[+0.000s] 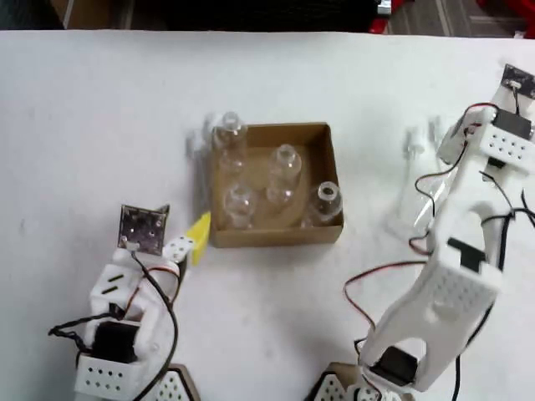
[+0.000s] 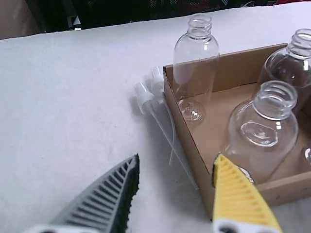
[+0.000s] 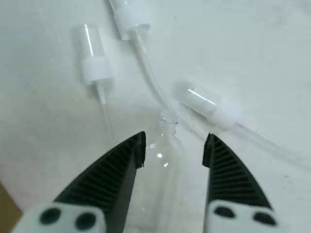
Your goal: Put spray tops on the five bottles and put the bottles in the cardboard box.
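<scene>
While the left arm sits at the near left of the white table (image 1: 84, 109), the left gripper (image 2: 177, 160) is spread wide and holds nothing. Its grey finger hangs over bare table. Its yellow finger (image 1: 198, 236) is at the near left corner of the cardboard box (image 1: 322, 138), just above the box's wall.

Just beyond that, against the outside of the box's left wall, lie two white spray tops (image 2: 143, 92). They rest side by side on the table, their thin clear tubes trailing along the wall.

Next comes the box itself, in the middle of the table, open at the top. Four clear bottles (image 1: 284, 163) stand upright inside it, all with open necks. One is in the far left corner (image 2: 194, 53), one near the middle, one at the near left (image 1: 240, 200) and one in the near right corner (image 1: 324, 200).

Right of the box, well apart from it, three more spray tops (image 3: 92, 60) lie loose on the table. Among them lies the fifth bottle (image 3: 163, 150), clear and on its side, its open neck close to the tubes.

Over that bottle is the right gripper (image 3: 175, 137), parted. One black finger is on each side of the bottle's shoulder, and I cannot tell whether they touch it.
</scene>
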Robot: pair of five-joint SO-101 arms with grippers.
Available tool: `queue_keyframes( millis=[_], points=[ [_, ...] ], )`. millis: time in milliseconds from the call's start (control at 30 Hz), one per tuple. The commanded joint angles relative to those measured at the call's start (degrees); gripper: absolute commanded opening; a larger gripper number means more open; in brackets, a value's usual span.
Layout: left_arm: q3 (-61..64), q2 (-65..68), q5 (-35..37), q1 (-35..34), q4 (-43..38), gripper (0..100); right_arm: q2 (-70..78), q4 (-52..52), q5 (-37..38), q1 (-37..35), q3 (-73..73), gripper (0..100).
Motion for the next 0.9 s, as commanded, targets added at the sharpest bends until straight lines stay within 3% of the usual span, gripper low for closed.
queue_keyframes(
  millis=[0, 400, 633, 867],
  points=[
    [0.1, -0.4, -0.6, 0.9, 0.2, 23, 6.7, 4.4, -2.6, 1.1, -13.5, 17.3],
    [0.1, -0.4, -0.6, 0.9, 0.2, 23, 25.5, 15.8, -5.1, -0.1, -40.5, 17.3],
    [0.1, -0.4, -0.6, 0.9, 0.2, 23, 28.8, 22.2, -5.0, -2.3, -48.4, 17.3],
    [0.1, -0.4, -0.6, 0.9, 0.2, 23, 29.2, 22.1, -5.1, -2.2, -47.6, 17.3]
  ],
)
